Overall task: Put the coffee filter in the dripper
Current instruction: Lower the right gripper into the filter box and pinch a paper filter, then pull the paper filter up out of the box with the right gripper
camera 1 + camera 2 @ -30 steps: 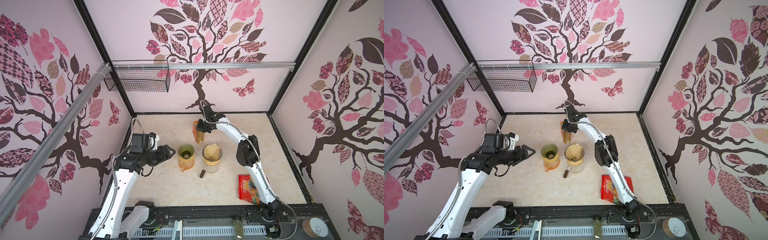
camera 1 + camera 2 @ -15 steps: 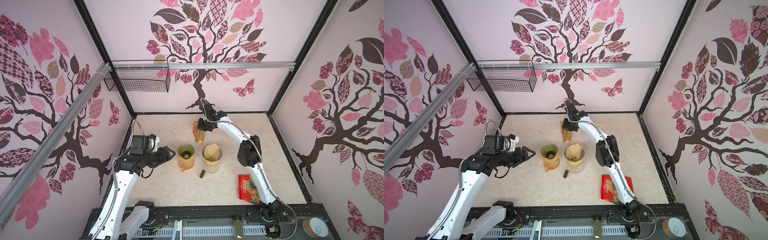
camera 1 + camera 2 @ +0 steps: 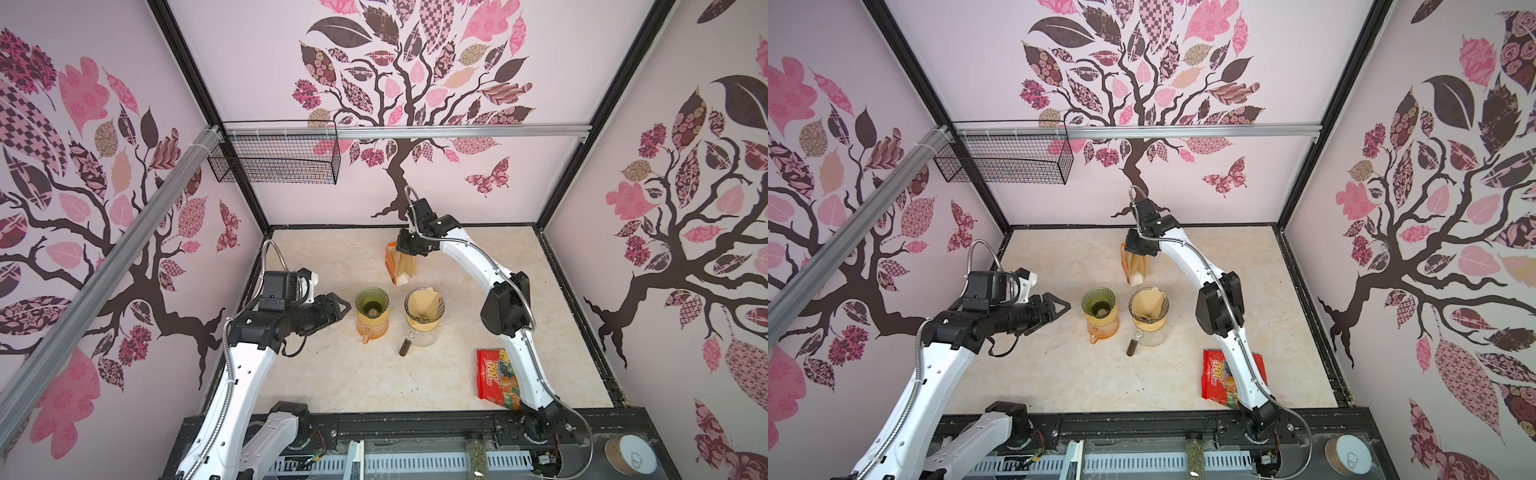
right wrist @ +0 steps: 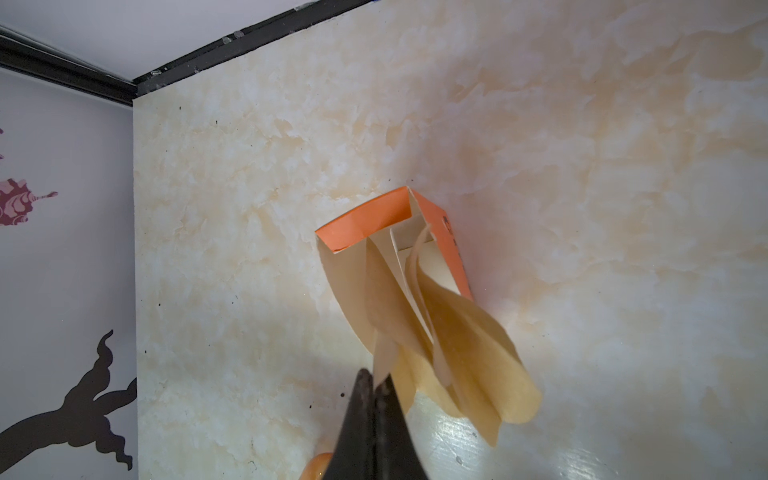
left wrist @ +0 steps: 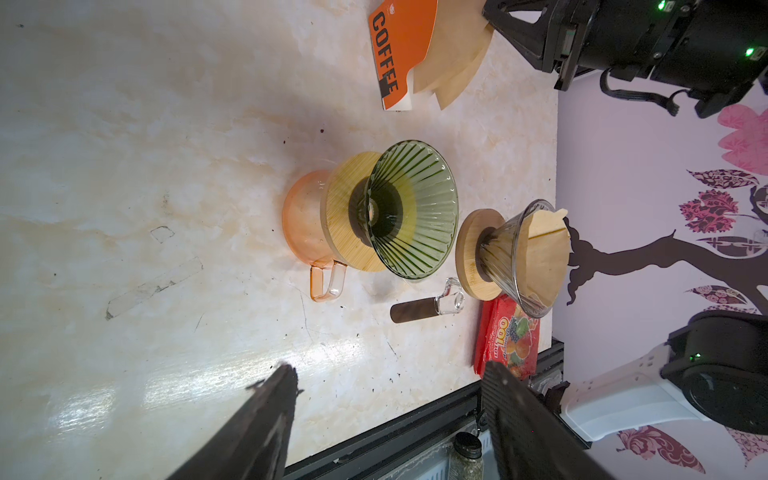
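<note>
The left arm point(image 3: 245, 374) reaches in level along the surface's left edge, the left gripper point(image 3: 340, 309) spread wide. The right arm point(image 3: 469, 255) arches toward the far edge's middle, the right gripper point(image 4: 375, 384) pointing down, pinched on a coffee filter point(image 4: 388, 320).

Item 1. Orange box point(image 5: 388, 62), far part of the table: the word "COFFEE" is printed in black capitals along one long face, as read in the left wrist view; the last letter is partly lost in a black patch. In both top views this lettering is too small to be read.

Item 2. Red packet point(image 5: 509, 340), near edge of the table: large yellow characters are shown, readable as "100" or "OOL"; the smaller letters beside them cannot be made out.

Item 3. Wooden base point(image 5: 471, 257) of the clear dripper point(image 5: 536, 257): a faint stamped mark is carried, too small to be read.
</note>
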Motion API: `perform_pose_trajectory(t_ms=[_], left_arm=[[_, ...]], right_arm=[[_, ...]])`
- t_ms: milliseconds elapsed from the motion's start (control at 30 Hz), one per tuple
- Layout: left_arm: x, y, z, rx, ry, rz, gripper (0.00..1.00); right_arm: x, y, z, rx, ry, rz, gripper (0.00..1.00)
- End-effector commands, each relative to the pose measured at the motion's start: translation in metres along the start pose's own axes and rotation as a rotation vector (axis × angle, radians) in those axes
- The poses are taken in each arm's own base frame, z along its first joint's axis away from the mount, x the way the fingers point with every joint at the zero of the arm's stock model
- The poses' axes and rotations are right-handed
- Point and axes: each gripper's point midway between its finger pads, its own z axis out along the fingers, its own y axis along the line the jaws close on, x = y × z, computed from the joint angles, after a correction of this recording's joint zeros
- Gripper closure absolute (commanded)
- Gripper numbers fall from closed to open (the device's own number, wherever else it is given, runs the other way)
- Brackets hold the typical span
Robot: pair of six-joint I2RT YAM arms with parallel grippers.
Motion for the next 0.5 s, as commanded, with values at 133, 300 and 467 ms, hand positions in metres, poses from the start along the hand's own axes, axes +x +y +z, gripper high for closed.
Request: perform_pose_trajectory(t_ms=[133, 300, 467], left_arm=[[0.004, 0.003, 0.002, 0.001, 0.005, -0.001, 0.27], [0.004, 0.004, 0.002, 0.0, 0.004, -0.003, 0.26], [0.004, 0.004, 0.004, -0.001, 0.01, -0.006, 0.26]], right_arm=[[0.0, 0.004, -0.001, -0.027, 0.014, -0.037, 1.0], [0.011, -0.005, 0.015, 0.0, 0.055, -0.058, 1.0], [0.019, -0.008, 0.022, 0.031, 0.069, -0.094, 1.0]])
